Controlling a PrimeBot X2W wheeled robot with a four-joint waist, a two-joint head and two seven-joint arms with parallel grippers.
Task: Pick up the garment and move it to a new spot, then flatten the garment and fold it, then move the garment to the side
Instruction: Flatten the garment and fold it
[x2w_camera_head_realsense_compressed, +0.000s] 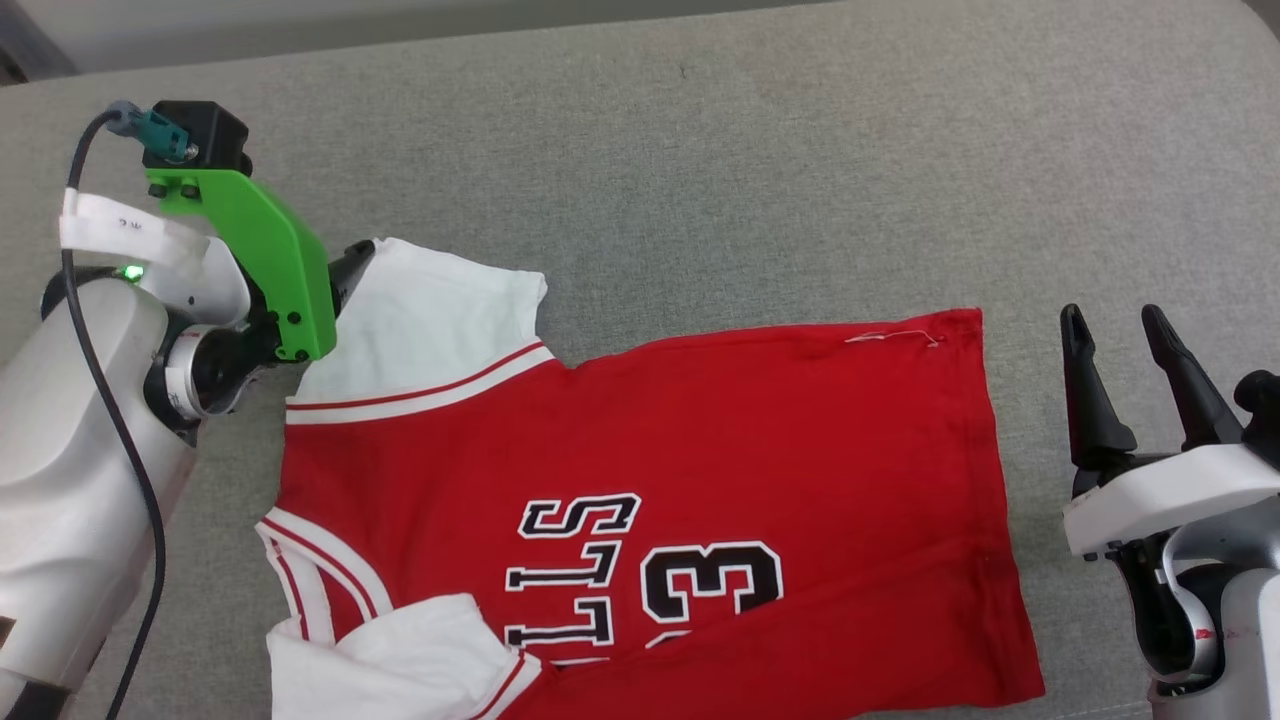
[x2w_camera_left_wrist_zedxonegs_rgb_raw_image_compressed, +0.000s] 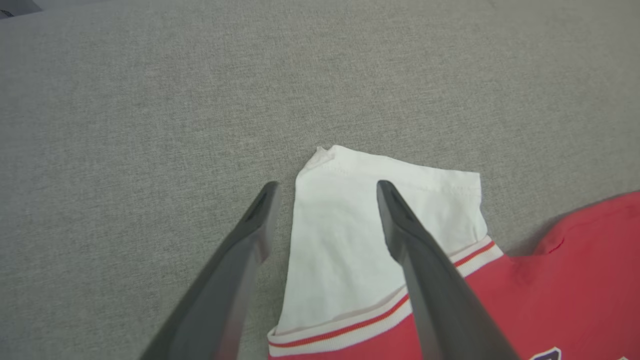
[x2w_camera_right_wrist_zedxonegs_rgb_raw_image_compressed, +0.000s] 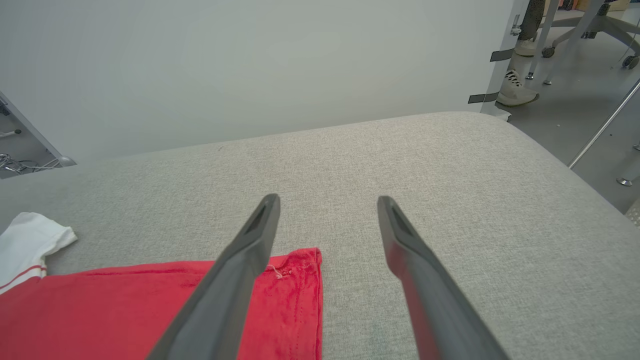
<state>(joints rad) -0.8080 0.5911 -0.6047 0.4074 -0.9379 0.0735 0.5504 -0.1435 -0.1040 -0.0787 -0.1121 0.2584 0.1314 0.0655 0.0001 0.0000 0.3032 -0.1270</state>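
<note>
The shirt (x2w_camera_head_realsense_compressed: 700, 450) lies flat on the grey cloth-covered counter (x2w_camera_head_realsense_compressed: 800, 150), collar toward the robot's left and hem toward its right. Its far sleeve (x2w_camera_left_wrist_zedxonegs_rgb_raw_image_compressed: 350, 225) is spread out white. The near sleeve (x2w_camera_head_realsense_compressed: 400, 660) is folded over at the lower border of the head view.

The left fingers (x2w_camera_left_wrist_zedxonegs_rgb_raw_image_compressed: 250, 240) stand wide apart at the far sleeve, one above the white cloth and the other above the counter just beside the sleeve's edge. I cannot tell if they touch. The right fingers (x2w_camera_head_realsense_compressed: 1085, 390) are also wide apart and hold nothing, just beside the hem (x2w_camera_right_wrist_zedxonegs_rgb_raw_image_compressed: 312, 300).

A broad stretch of grey counter runs from the shirt to the far edge, where a pale wall (x2w_camera_right_wrist_zedxonegs_rgb_raw_image_compressed: 250, 65) rises. To the right the counter ends in a rounded corner (x2w_camera_right_wrist_zedxonegs_rgb_raw_image_compressed: 505, 120); past it are the floor (x2w_camera_right_wrist_zedxonegs_rgb_raw_image_compressed: 575, 115), chair legs and a person's shoes (x2w_camera_right_wrist_zedxonegs_rgb_raw_image_compressed: 515, 87).

On the red front, sideways in the head view, black letters with white outline read "LLS" (x2w_camera_head_realsense_compressed: 570, 575) next to a big "3" (x2w_camera_head_realsense_compressed: 715, 580). A white tag (x2w_camera_head_realsense_compressed: 115, 230) on the left arm's cable has marks too small to read.
</note>
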